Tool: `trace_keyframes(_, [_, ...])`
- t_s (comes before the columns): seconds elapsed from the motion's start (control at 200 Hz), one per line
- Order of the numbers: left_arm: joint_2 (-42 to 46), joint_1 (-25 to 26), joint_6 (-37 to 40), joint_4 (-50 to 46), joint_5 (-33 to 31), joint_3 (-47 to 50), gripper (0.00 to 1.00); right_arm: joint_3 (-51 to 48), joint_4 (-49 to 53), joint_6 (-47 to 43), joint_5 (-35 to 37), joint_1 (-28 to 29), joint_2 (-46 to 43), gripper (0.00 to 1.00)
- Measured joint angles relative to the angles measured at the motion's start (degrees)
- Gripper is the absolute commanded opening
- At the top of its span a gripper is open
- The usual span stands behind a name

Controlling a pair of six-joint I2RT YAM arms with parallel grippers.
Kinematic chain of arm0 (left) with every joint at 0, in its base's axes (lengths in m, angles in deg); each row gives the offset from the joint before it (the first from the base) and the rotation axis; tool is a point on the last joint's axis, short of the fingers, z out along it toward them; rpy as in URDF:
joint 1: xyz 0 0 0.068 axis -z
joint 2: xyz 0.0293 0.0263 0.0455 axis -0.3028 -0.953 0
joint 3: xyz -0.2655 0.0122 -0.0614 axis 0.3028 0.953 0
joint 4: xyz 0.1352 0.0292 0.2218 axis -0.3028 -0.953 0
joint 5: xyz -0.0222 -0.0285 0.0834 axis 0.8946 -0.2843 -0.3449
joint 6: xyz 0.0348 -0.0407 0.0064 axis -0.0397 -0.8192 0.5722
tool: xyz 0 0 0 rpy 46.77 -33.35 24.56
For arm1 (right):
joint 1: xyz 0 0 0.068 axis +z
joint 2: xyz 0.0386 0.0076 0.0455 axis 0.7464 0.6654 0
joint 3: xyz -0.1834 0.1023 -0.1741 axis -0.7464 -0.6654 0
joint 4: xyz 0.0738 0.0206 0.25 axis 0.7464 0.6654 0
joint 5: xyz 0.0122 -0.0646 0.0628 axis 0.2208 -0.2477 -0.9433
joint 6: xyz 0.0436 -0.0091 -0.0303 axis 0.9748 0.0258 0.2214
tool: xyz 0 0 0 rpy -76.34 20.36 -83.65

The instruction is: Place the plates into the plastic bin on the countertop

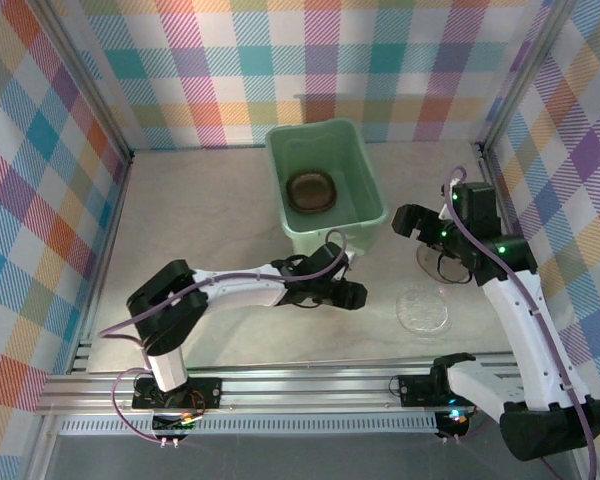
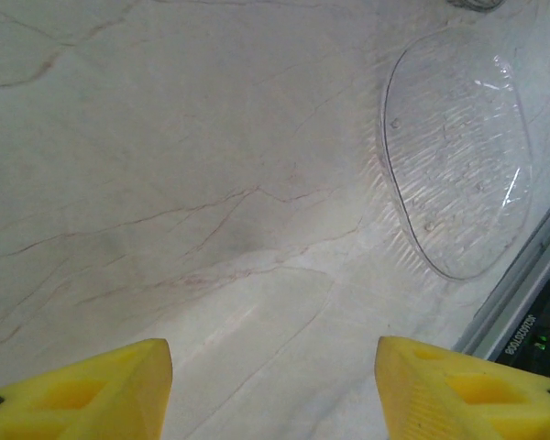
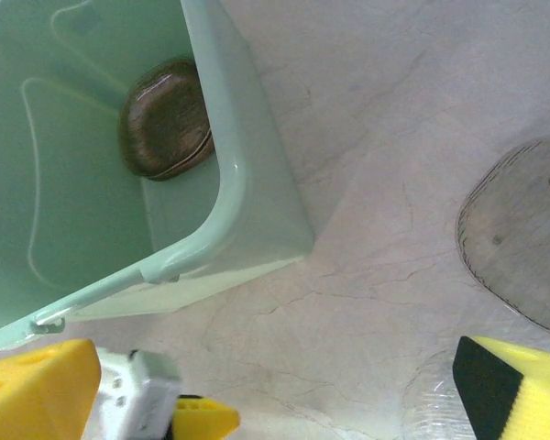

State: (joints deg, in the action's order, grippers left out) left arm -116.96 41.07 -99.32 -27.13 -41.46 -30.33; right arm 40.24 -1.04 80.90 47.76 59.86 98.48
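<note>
The mint-green plastic bin (image 1: 363,165) stands at the back middle of the countertop (image 1: 210,220), with a stack of brown plates (image 1: 312,190) on its floor. A clear plate (image 1: 423,310) lies front right, and a smoky plate (image 1: 432,262) lies just behind it, partly under my right arm. My left gripper (image 1: 350,291) hovers before the bin's near wall, open and empty. In the left wrist view its yellow fingers (image 2: 82,390) spread over bare stone, the clear plate (image 2: 458,151) ahead on the right. My right gripper (image 1: 415,222) is open beside the bin's right corner. The right wrist view shows the bin (image 3: 247,183), brown plates (image 3: 165,131) and smoky plate (image 3: 522,234).
Plaid walls (image 1: 40,180) close the counter on three sides. An aluminium rail (image 1: 300,385) runs along the near edge. The left gripper's white body (image 3: 137,403) shows at the bottom of the right wrist view. Bare stone lies left of the bin.
</note>
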Motion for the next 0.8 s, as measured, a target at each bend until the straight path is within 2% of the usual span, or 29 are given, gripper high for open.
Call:
trace_keyframes(0.515, [-11.4,5.3,-0.6,-0.3,0.9,-10.0,0.61,-2.5,1.5,-1.4,0.7,-0.4,-3.4,0.99])
trace_keyframes(0.8, [-15.0,5.7,-0.9,0.0,2.0,-13.7,0.62,-4.0,1.7,-1.5,0.4,-0.5,-4.3,1.00])
